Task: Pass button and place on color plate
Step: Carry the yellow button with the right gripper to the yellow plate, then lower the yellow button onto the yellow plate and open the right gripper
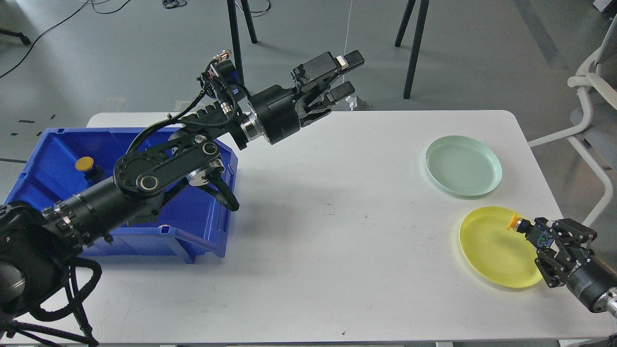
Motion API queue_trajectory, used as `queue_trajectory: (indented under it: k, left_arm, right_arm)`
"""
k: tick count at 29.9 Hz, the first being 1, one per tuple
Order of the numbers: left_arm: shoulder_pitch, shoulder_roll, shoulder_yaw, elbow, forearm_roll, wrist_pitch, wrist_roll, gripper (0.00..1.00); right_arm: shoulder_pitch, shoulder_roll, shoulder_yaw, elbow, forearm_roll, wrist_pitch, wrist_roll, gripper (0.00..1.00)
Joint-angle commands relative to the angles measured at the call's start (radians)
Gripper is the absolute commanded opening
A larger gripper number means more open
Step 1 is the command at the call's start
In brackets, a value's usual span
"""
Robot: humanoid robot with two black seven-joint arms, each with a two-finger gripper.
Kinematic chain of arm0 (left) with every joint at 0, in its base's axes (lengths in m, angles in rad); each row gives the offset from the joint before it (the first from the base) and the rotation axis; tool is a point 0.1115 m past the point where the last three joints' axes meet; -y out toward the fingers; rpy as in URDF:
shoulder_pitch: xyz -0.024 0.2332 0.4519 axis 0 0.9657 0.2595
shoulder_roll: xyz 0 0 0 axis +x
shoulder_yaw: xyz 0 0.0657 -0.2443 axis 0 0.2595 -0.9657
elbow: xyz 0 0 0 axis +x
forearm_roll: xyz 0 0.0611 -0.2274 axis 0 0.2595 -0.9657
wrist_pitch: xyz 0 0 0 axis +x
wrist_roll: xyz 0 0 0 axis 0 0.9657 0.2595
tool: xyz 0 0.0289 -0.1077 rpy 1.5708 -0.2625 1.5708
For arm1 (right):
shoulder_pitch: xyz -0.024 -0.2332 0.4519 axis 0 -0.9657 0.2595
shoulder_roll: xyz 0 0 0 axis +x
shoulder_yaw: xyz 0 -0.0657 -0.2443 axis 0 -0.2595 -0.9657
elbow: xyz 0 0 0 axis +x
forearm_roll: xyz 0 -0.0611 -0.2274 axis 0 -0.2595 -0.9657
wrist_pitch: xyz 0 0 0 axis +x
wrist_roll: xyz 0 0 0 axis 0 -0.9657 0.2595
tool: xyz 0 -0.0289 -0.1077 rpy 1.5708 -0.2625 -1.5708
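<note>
One cam only, head view: looks fwd and down over the white table (308,250) from fairly close, floor visible beyond far edge; no 2nd view to overlap.

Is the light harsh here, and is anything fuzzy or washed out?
Head view: soft, even light; the left arm casts only a faint shadow on the white table; no strong glare; both plates, green and yellow, look sharp; the right pincer is dark, its detail hard to read.

Our black jointed left arm (159,173) reaches up and forward, its two-finger left gripper (348,76) raised with fingers parted. Our black right gripper (530,232) sits low at the right, its fingers pinched together.
</note>
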Motion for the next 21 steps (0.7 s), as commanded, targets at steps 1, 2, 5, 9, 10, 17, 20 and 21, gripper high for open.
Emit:
queue_trajectory:
  k: [1, 2, 5, 9, 10, 17, 20, 21]
  left_arm:
    - [0.000, 0.000, 0.000, -0.001, 0.000, 0.000, 0.000, 0.91]
    - [0.000, 0.000, 0.000, -0.001, 0.000, 0.000, 0.000, 0.91]
    - [0.000, 0.000, 0.000, -0.001, 0.000, 0.000, 0.000, 0.91]
    - [0.000, 0.000, 0.000, 0.001, 0.000, 0.000, 0.000, 0.91]
    - [0.000, 0.000, 0.000, 0.001, 0.000, 0.000, 0.000, 0.91]
    - [0.000, 0.000, 0.000, -0.001, 0.000, 0.000, 0.000, 0.91]
    - [0.000, 0.000, 0.000, 0.001, 0.000, 0.000, 0.000, 0.91]
    - [0.000, 0.000, 0.000, 0.001, 0.000, 0.000, 0.000, 0.91]
  right_arm:
    - [0.000, 0.000, -0.007, 0.001, 0.000, -0.001, 0.000, 0.06]
    - [0.000, 0.000, -0.007, 0.003, 0.000, -0.001, 0.000, 0.06]
    - [0.000, 0.000, -0.007, 0.004, 0.001, -0.001, 0.000, 0.11]
    - [-0.002, 0.002, -0.005, 0.009, 0.001, -0.001, 0.000, 0.20]
    - [-0.002, 0.003, -0.005, 0.010, 0.001, -0.001, 0.000, 0.22]
    - [-0.002, 0.022, -0.005, 0.010, 0.003, -0.001, 0.000, 0.32]
    - [-0.002, 0.022, -0.004, 0.010, 0.003, -0.001, 0.000, 0.34]
    - [-0.002, 0.022, -0.004, 0.010, 0.003, -0.001, 0.000, 0.34]
